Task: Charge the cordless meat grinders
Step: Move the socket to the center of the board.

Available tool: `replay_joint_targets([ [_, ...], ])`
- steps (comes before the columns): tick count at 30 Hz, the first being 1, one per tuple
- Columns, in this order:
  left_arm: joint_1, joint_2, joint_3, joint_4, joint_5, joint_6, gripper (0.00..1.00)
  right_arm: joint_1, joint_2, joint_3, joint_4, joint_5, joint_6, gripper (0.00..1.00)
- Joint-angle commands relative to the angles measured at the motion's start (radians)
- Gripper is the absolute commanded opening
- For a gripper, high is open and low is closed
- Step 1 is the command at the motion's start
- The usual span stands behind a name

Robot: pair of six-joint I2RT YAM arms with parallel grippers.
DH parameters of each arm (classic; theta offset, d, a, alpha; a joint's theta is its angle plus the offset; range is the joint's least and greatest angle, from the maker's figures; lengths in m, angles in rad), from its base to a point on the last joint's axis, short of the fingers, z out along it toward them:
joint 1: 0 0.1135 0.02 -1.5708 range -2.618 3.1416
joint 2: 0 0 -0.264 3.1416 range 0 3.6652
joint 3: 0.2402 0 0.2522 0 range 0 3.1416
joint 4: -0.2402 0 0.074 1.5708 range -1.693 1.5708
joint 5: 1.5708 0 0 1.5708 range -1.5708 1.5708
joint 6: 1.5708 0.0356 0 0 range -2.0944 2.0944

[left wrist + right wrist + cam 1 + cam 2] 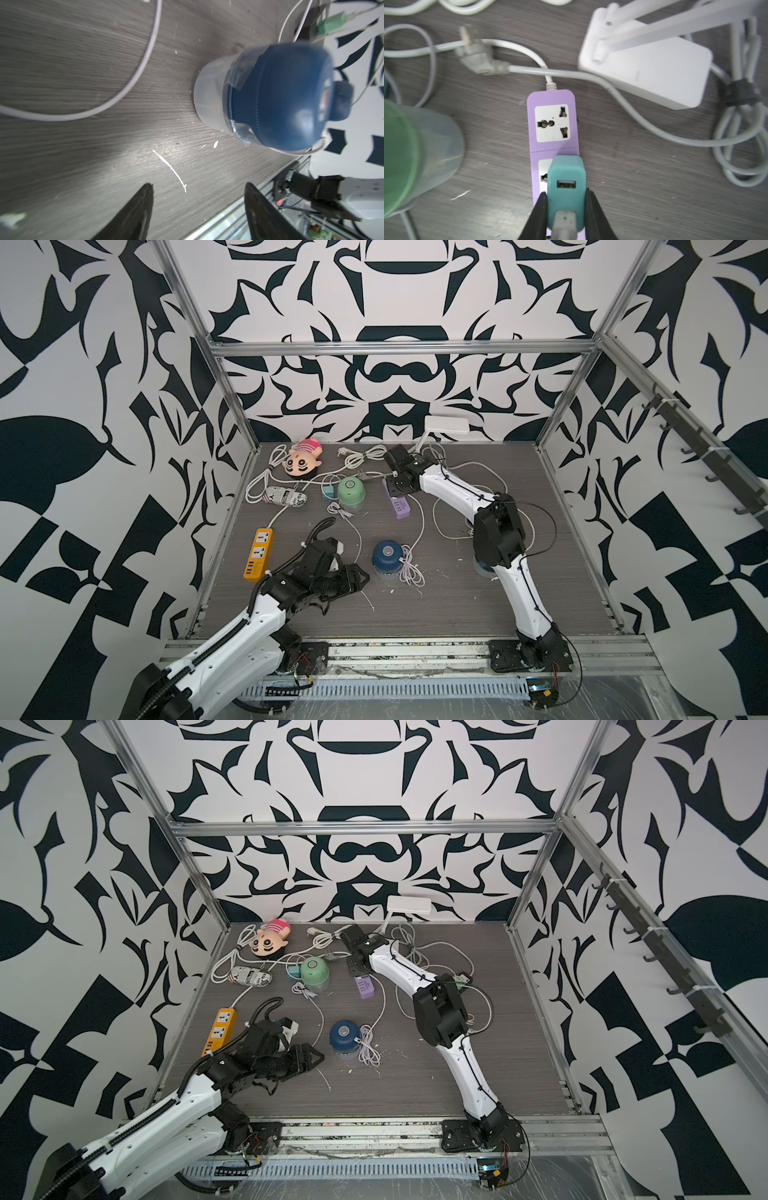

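The right fingers (537,214) clamp a smooth teal cube adapter (566,172) at the flat purple power strip (553,124); the left fingers (137,212) stand apart near a glossy navy domed grinder (280,93).

- Beside the right gripper (565,192), the mint green grinder (404,158) is blurred and cut by the frame edge.
- The teal plug adapter (566,176) in its jaws covers one socket of the purple power strip (552,99).
- Ahead of the left gripper (198,184), the navy blue grinder (280,93) is smeared.
- In a top view, the right arm (496,531) hides all but a clear cup base (481,568).
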Motion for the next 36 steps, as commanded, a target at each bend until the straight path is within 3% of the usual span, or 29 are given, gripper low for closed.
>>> replay_joint_targets([
  [1,-0.086,0.067,-0.017,0.176,-0.110,0.002,0.74,-0.058,0.007,-0.058,-0.144,0.061,-0.036,0.00],
  [10,-0.279,0.242,0.020,0.322,-0.309,0.108,0.74,-0.155,-0.067,-0.183,-0.101,0.026,-0.058,0.02],
  [15,-0.328,0.275,0.029,0.359,-0.417,0.178,0.75,-0.151,-0.109,-0.202,-0.081,-0.070,-0.073,0.34],
  [20,-0.327,0.276,0.030,0.373,-0.475,0.221,0.75,-0.124,-0.150,-0.202,-0.058,-0.139,-0.068,0.55],
  [24,-0.328,0.298,0.051,0.370,-0.501,0.267,0.75,-0.118,-0.189,-0.190,-0.055,-0.180,-0.035,0.96],
  [36,-0.328,0.485,0.168,0.401,-0.498,0.397,0.74,-0.118,-0.368,-0.203,-0.082,-0.164,0.011,1.00],
])
